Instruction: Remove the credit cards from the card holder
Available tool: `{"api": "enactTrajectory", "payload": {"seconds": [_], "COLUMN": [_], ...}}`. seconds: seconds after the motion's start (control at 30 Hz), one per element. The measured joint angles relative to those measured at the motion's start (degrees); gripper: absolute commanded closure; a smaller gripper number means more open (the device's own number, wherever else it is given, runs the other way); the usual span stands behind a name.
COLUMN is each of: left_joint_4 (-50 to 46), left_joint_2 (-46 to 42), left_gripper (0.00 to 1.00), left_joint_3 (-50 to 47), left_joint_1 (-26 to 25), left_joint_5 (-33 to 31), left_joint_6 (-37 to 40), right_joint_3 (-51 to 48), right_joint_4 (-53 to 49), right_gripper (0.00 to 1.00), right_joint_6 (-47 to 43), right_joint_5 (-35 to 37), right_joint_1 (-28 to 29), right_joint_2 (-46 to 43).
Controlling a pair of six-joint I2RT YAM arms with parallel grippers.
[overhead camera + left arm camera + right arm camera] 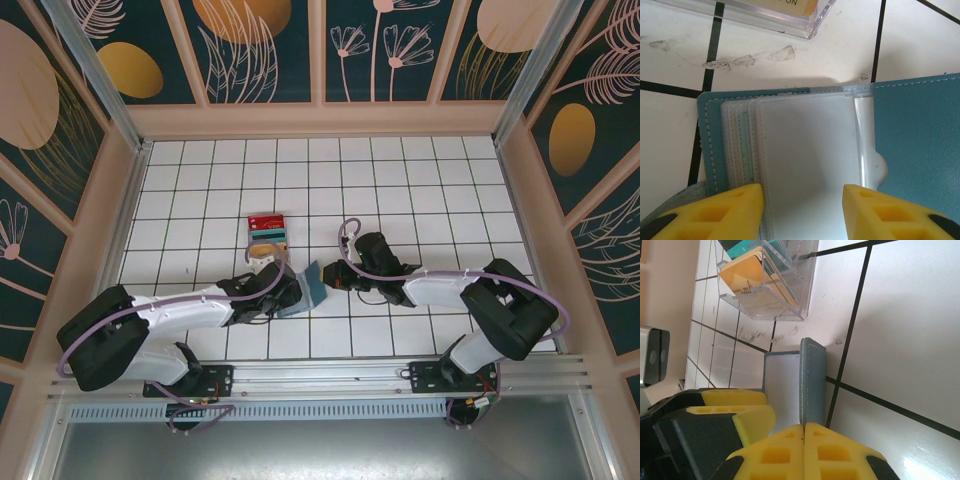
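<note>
Tiled table [420, 180] is sitting boxed in by walls [320, 120] at the far side and both flanks; near edge is taken up by the arm bases. Holder [308, 288] is lying at the near middle, between the two grippers, well apart from every wall. Open tiles are running out toward the far wall and the right.

Clear tray [790, 310] is sitting just beyond holder, near it but not touching. It is holding the cards [268, 232], more than 3: red [266, 217], teal [272, 234], tan [752, 277], stacked in steps, tan ones nearest holder.

Holder is lying unfolded, 1 counted. Clear sleeves [805, 145] are fanning out on its left half, several layers, exact count not readable. Can't tell if any card is sitting inside them.

Left gripper [802, 187] is hovering low over the sleeves, jaws parted, one finger toward each side of the stack; can't tell if the tips are pressing down.

Right gripper [804, 426] is clenched on the holder's right flap [812, 380], pinching its edge and holding that flap upright off the tiles. Left gripper's fingers are crowding in close beside it
</note>
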Motion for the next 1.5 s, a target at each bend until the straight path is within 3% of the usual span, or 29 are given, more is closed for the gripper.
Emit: {"api": "enactTrajectory", "payload": {"seconds": [0.17, 0.5, 0.63, 0.73, 0.8, 1.13, 1.33, 1.5], "left_joint_4": [2.99, 6.58, 6.27, 4.76, 4.31, 5.88, 6.62, 7.41], "left_joint_2": [1.42, 4.55, 5.40, 5.44, 5.44, 6.67, 10.08, 10.29], "left_gripper": [0.42, 0.41, 0.26, 0.24, 0.25, 0.51, 0.53, 0.55], "left_joint_3": [0.68, 3.02, 4.70, 5.38, 5.57, 8.00, 10.51, 10.67], "left_joint_1": [0.02, 0.07, 0.07, 0.33, 0.39, 0.39, 0.39, 0.33], "left_joint_5": [1.33, 4.63, 5.99, 5.86, 5.81, 8.85, 11.65, 12.57], "left_joint_6": [1.25, 3.13, 4.31, 4.74, 5.05, 6.56, 7.87, 8.07], "right_joint_3": [0.00, 0.00, 0.00, -0.02, -0.02, -0.28, -2.34, -4.00], "right_joint_4": [0.02, 0.09, 0.09, -0.02, -0.02, -0.61, -0.87, -0.85], "right_gripper": [1.00, 1.00, 1.00, 1.00, 1.00, 1.00, 1.00, 0.86], "right_joint_6": [0.00, 0.00, 0.02, 0.02, 0.02, 0.24, 1.36, 2.29], "right_joint_5": [0.02, 0.04, 0.39, 1.01, 1.14, 2.73, 4.35, 5.07], "right_joint_1": [0.00, -0.04, -0.15, -0.37, -0.37, -0.59, -1.42, -1.64], "right_joint_2": [0.00, 0.00, -0.02, -0.02, -0.04, -0.22, -1.92, -3.69]}}
